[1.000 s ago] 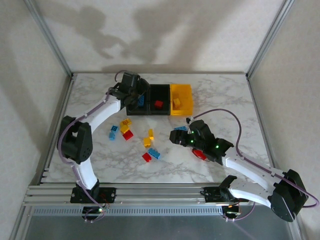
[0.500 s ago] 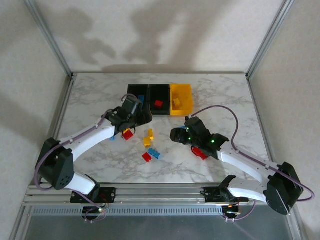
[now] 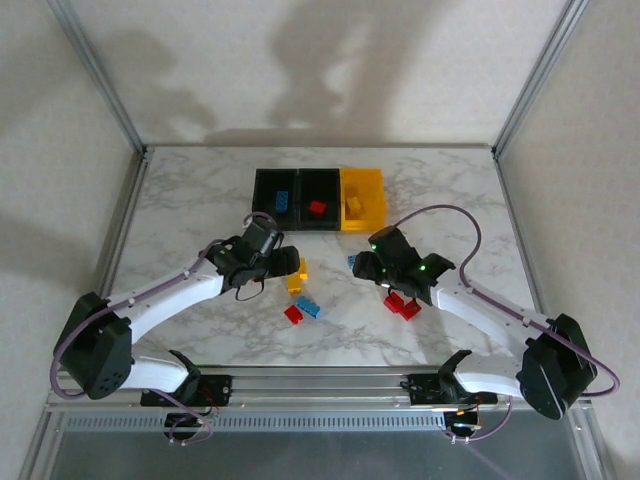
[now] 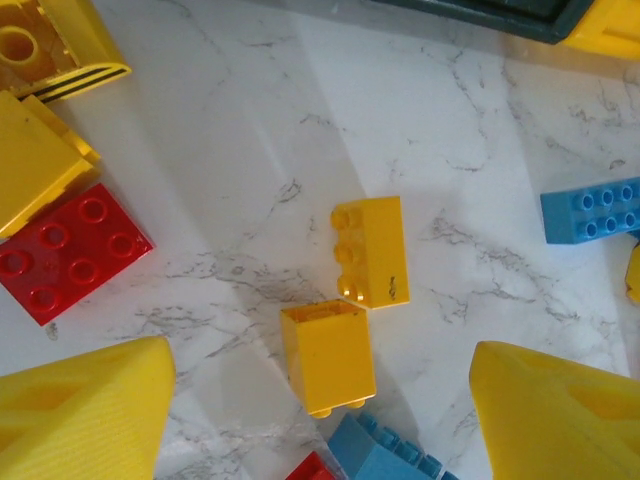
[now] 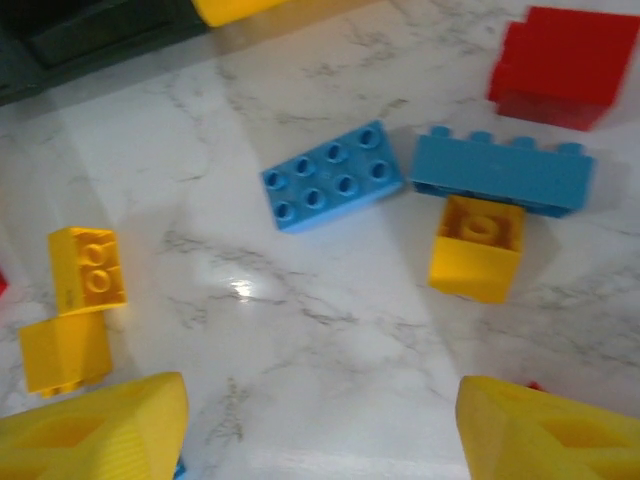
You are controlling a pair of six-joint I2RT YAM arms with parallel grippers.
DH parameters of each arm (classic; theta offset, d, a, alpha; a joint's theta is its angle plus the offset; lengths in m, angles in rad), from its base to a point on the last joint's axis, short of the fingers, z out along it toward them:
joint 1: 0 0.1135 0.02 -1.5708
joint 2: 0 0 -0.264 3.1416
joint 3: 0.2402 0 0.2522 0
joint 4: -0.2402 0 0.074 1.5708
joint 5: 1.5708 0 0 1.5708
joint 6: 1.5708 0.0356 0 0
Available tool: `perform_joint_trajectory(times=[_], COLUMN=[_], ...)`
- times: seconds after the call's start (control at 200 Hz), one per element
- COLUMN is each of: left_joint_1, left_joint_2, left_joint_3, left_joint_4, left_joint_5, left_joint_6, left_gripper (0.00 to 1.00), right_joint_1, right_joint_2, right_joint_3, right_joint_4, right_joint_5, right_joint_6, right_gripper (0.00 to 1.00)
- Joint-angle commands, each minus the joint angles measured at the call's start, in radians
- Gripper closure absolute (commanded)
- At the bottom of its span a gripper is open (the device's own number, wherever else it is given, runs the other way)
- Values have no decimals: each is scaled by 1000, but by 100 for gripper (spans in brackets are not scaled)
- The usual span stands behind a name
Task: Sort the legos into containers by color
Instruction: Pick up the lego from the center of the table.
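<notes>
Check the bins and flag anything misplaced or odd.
Nothing stands out. The left black bin holds a blue brick, the middle bin a red brick, the yellow bin a yellow brick. Several loose bricks lie tipped on the table.

Loose legos (image 3: 308,307) lie before the containers (image 3: 300,172), seemingly three inside.

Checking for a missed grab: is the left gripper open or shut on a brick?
Open. The left gripper hovers with fingers wide apart, clasping nothing.
</notes>
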Motion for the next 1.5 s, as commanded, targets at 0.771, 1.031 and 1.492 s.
perform_joint_trajectory(times=[0.771,1.031,1.492], left_joint_1=[-48,-48,-56], left_joint_2=[40,55,77], left_joint_3=[7,1,9], left_joint_4=[23,42,50], left_joint_5=[5,10,12], left_joint_6=[34,40,30], left_gripper=[23,23,23], right_joint_1=[-101,-101,-7], right_joint_2=[147,131,192], right_joint_3=[-54,-88,-33], right_joint_4=[-133,-129,-96], right_joint_5=[-29,-33,-83], right_joint_6=[38,61,70], right_gripper=[29,29,37])
